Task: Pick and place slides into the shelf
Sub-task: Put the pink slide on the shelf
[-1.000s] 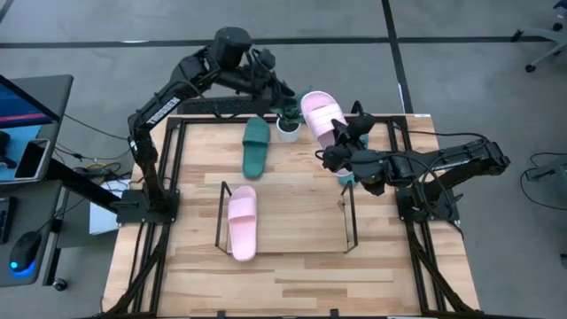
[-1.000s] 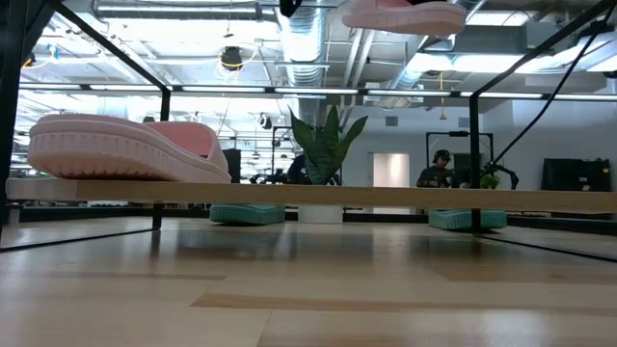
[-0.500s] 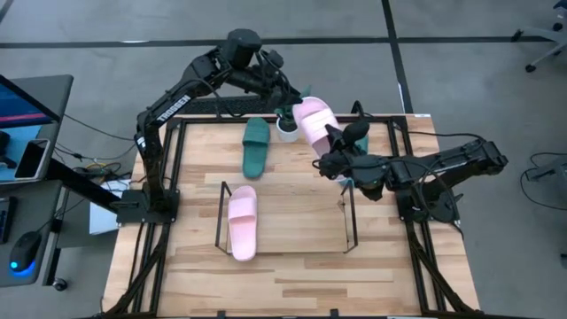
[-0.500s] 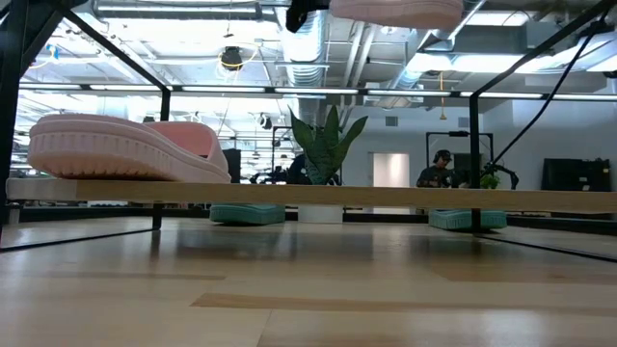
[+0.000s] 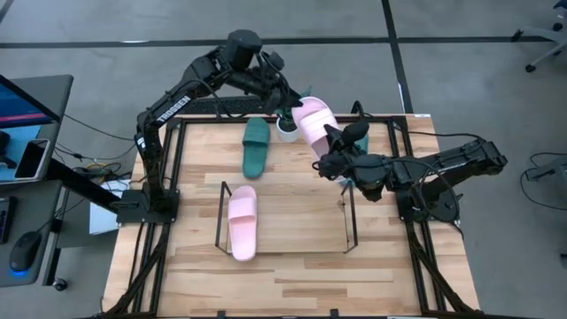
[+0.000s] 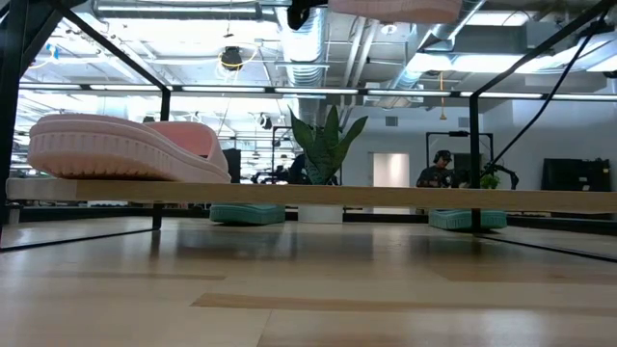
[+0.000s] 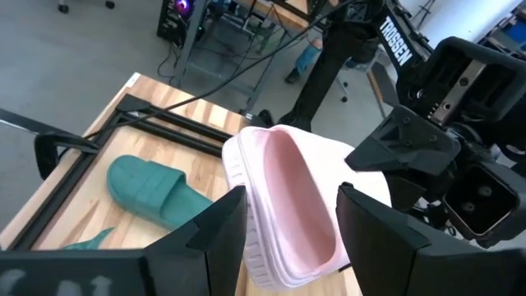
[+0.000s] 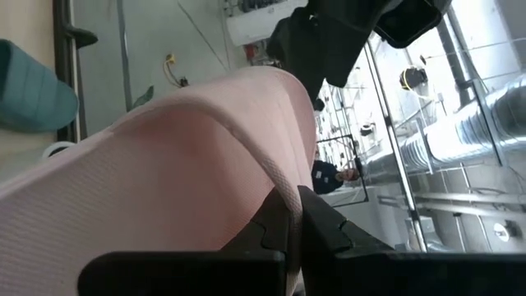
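Observation:
A pale pink slide (image 5: 312,120) is held in the air above the table's far edge; only its sole (image 6: 395,8) shows in the low view. My right gripper (image 5: 331,149) is shut on its near end. My left gripper (image 5: 288,96) is open, with a finger on either side of the slide's far end (image 7: 283,201). The second pink slide (image 5: 242,221) lies flat on the shelf (image 5: 221,211) at its left end. One dark green slide (image 5: 256,146) lies sole-down on the table. Another green slide (image 5: 361,142) is mostly hidden under the right arm. My left gripper's fingers (image 7: 218,234) stand close against both sides of the pink slide's far end; I cannot tell whether they touch it. My right gripper pinches a thin edge of the pink slide (image 8: 275,185) near its near end, coming from the table's right. The slide is lifted clear and roughly level.
A small potted plant (image 5: 288,124) stands just below and left of the lifted slide. The shelf's right upright loop (image 5: 351,217) is near the right arm. The black metal frame (image 5: 177,159) edges the table. A person (image 6: 439,169) sits far off in the room.
My left gripper has moved right and a little toward the near edge, bringing its fingers around the lifted slide's far end. My right gripper has carried the slide slightly left and up toward it. Over the last half second both have kept still.

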You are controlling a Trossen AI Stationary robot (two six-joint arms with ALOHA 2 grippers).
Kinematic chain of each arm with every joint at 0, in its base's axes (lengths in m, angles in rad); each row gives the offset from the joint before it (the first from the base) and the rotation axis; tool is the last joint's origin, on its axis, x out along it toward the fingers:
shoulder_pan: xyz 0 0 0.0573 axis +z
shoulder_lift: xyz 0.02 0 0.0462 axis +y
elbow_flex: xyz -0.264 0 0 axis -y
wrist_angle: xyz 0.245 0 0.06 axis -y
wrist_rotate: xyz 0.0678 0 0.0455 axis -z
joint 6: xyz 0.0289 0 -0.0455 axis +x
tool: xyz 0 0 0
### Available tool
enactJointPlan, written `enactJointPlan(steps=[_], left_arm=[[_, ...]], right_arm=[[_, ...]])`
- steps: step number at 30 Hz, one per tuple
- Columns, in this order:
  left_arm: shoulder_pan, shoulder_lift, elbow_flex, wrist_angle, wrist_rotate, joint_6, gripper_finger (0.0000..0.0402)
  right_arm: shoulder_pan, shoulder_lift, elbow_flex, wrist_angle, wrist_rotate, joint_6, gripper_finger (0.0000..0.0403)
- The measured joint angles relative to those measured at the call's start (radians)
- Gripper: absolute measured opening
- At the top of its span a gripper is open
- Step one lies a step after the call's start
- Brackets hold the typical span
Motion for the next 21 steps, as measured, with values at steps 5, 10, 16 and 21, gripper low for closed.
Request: enactJointPlan(steps=[5,10,16,21], left_arm=[[-0.006,0.000,0.000,-0.016,-0.009,-0.001,0.0176],[-0.007,0.000,0.000,-0.043,-0.028,0.006,0.0176],[-0.007,0.000,0.000,-0.051,-0.032,0.011,0.0176],[-0.007,0.002,0.000,-0.071,-0.052,0.021,0.0176]], right_arm=[[0.005,0.000,0.000,0.000,0.000,-0.001,0.0000],[0.026,0.000,0.000,0.009,0.003,-0.001,0.0000],[0.032,0.000,0.000,0.015,0.007,-0.003,0.0000],[0.039,-0.001,0.000,0.019,0.008,-0.004,0.0000]])
